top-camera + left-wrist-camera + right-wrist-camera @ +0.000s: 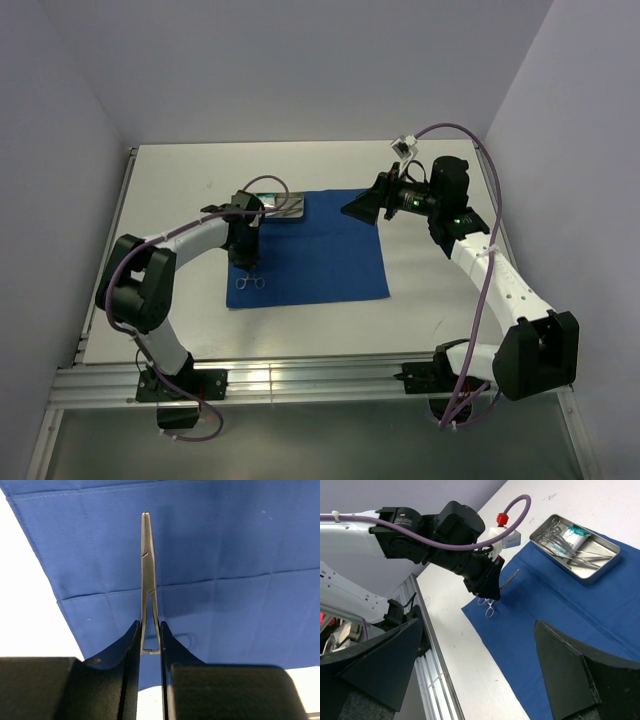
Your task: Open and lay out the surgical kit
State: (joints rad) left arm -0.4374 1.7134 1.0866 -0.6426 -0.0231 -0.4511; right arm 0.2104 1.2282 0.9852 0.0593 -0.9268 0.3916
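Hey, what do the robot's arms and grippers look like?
The left arm and right arm have white links, chunky black joints and a purple cable running along each. The left gripper and right gripper have black, wedge-shaped fingers.

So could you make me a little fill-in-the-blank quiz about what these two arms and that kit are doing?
1. The ring-handled clamp is gripped by the robot's ____ pincer.
2. The right pincer stands ____ and holds nothing.
3. The steel tray sits on a ____ cloth.
Missing words: left; open; blue.
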